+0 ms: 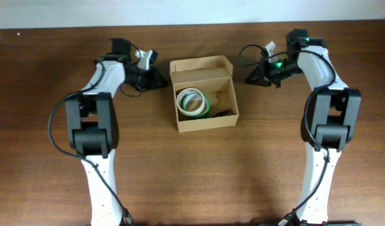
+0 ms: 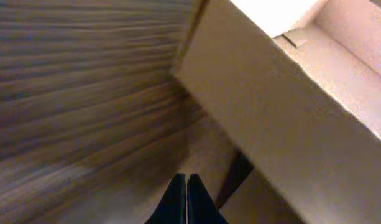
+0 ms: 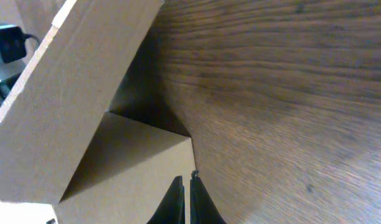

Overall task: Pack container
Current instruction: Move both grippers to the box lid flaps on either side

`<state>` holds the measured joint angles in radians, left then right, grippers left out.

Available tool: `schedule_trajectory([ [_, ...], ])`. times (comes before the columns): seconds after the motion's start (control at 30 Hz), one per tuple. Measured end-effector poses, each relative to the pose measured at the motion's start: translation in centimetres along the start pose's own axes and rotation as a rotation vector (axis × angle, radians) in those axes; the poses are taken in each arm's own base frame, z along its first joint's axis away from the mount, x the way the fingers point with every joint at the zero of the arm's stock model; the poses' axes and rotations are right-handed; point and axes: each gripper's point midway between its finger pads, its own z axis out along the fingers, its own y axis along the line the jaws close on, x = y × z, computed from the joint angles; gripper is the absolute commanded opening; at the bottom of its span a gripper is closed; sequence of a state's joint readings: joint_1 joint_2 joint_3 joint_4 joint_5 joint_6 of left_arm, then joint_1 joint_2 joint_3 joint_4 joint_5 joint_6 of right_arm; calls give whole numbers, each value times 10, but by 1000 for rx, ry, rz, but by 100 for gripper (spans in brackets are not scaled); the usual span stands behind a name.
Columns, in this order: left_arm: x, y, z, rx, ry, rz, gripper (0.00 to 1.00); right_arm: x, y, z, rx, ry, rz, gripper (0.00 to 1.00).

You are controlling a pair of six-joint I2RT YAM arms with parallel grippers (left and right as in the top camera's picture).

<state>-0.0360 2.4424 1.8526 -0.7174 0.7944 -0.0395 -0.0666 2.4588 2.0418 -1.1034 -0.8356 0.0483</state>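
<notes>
The tan cardboard container [image 1: 208,123] sits mid-table with its flap lid [image 1: 201,65] open at the back. Inside lie a white tape roll [image 1: 189,99] and a green tape roll [image 1: 205,108], overlapping. My left gripper [image 1: 162,80] is shut and empty, just left of the box's back left corner. In the left wrist view its tips [image 2: 186,180] are low by the box wall [image 2: 289,124]. My right gripper [image 1: 249,80] is shut and empty, just right of the box's back right corner. In the right wrist view its tips [image 3: 187,182] are at the box's edge [image 3: 128,168].
A small dark item [image 1: 225,113] lies in the box's right front corner. The brown wooden table [image 1: 192,176] runs to a pale wall at the back. Both arms reach in from the front, with cables at their wrists.
</notes>
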Motion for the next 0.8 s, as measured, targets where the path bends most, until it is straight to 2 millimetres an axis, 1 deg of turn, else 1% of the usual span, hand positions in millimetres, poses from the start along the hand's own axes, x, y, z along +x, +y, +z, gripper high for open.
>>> schedule_trajectory([
  [0.1, 1, -8, 11, 16, 8, 7, 2, -2, 3, 4, 2, -6, -23, 4],
  [0.2, -5, -16, 17, 37, -13, 29, 2, -5, 5, 6, 4, -15, -36, 4],
  [0.37, -23, -29, 18, 98, -76, 69, 2, -12, -1, 14, -5, -30, -32, 4],
  [0.47, -31, -35, 17, 129, -102, 80, 2, -17, -2, 19, -28, -41, -43, 4],
  [0.57, -39, -43, 15, 175, -133, 114, 2, -25, 7, 20, -88, -66, -81, 4],
  [0.63, -48, -52, 13, 224, -166, 161, 2, -30, 16, 19, -140, -83, -112, 4],
  [0.7, -59, -66, 7, 286, -211, 223, 2, -37, 33, 15, -228, -110, -168, 4],
  [0.8, -71, -80, 0, 343, -257, 267, 2, -41, 47, 10, -308, -125, -216, 4],
])
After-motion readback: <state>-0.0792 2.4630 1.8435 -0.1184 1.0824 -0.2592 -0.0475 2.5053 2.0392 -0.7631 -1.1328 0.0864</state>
